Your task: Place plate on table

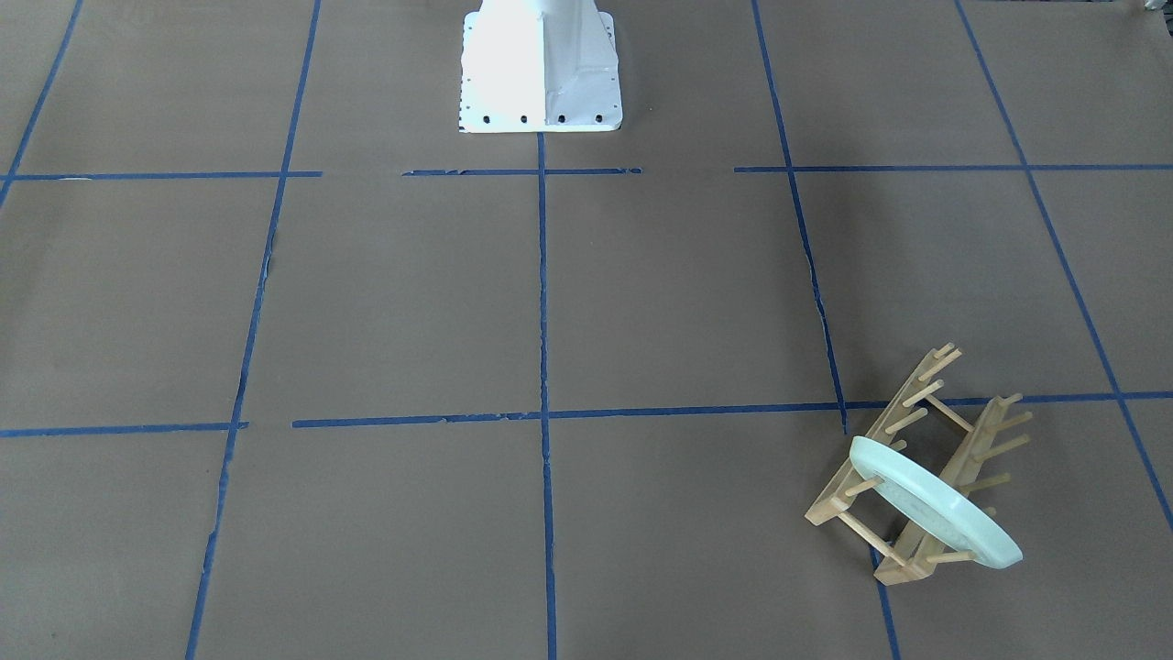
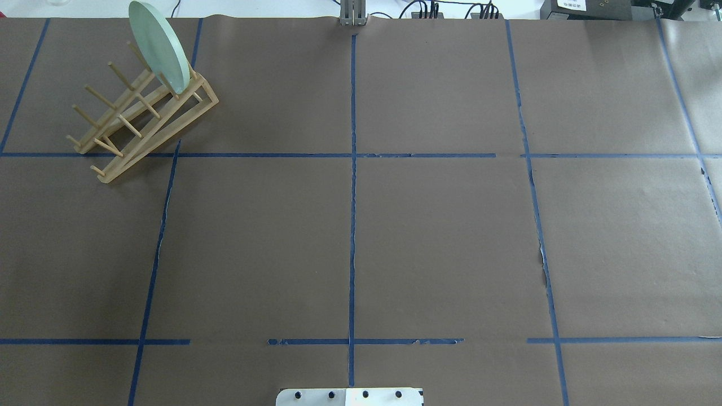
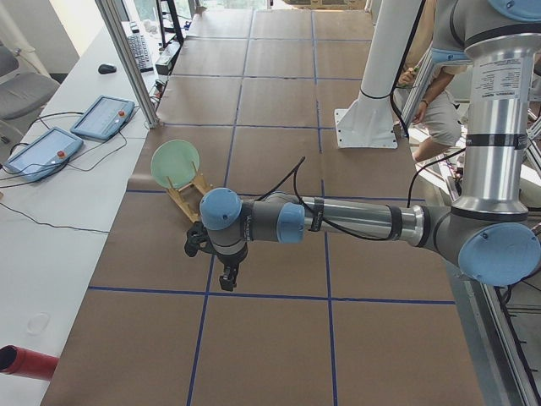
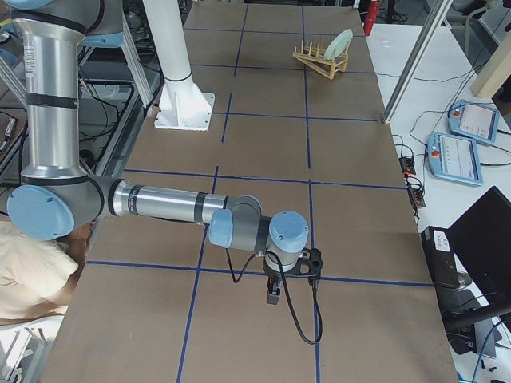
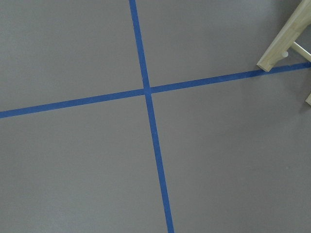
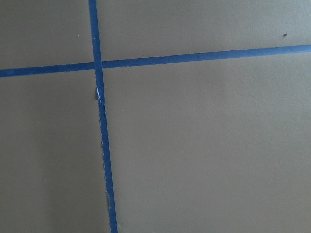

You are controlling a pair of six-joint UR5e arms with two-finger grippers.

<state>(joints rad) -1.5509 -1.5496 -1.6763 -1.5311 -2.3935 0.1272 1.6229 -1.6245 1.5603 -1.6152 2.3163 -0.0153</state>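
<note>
Matt brown paper is covering the table [image 2: 451, 242], with blue tape [image 2: 353, 225] fraying in places. At upper left of the overhead view, a smooth plate [image 2: 158, 48] is standing in a bare wooden rack [image 2: 149, 144].

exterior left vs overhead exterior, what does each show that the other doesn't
Only exterior left: the left arm stretched over the table, its left gripper pointing down, and tablets on the side bench. Only overhead exterior: the whole wooden rack, with no arm across it. Both: the plate standing on edge in that rack, and the blue-taped table.
</note>
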